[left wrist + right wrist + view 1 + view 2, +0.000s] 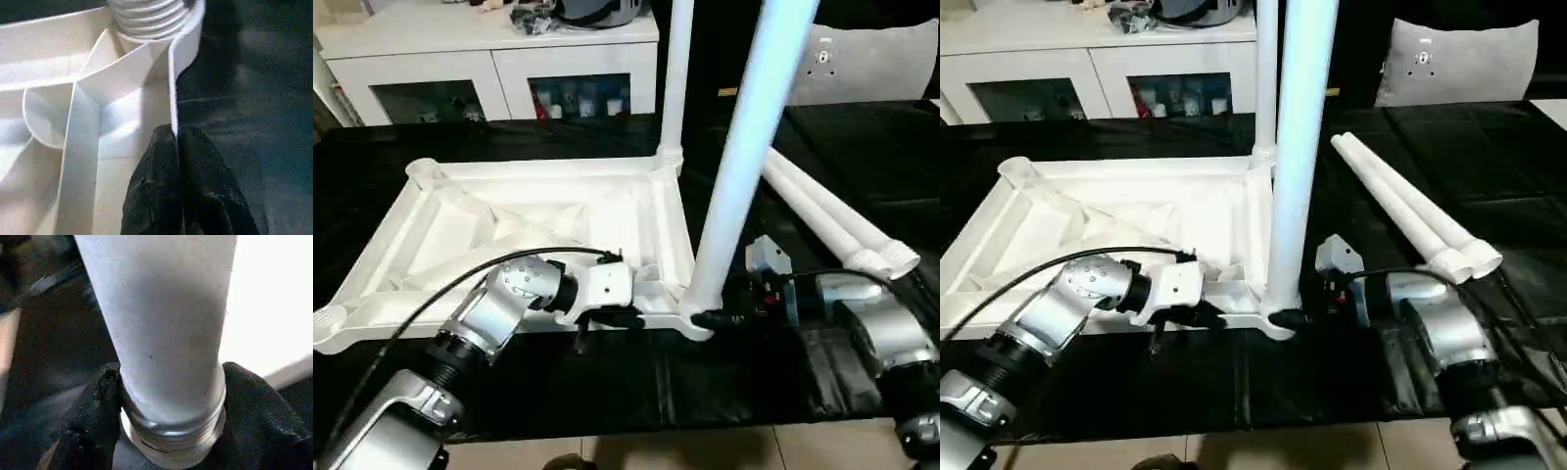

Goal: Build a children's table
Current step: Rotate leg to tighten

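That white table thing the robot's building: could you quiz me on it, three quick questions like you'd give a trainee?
1. True or false: two legs lie loose on the black cloth, to the right of the upside-down top.
2. How many legs stand upright in corner sockets? A) one B) two C) four
3. What does each gripper grasp?

Key:
1. True.
2. B: the far leg and the near leg.
3. The left gripper pinches the top's near rim; the right gripper has its fingers on either side of the near leg's base.
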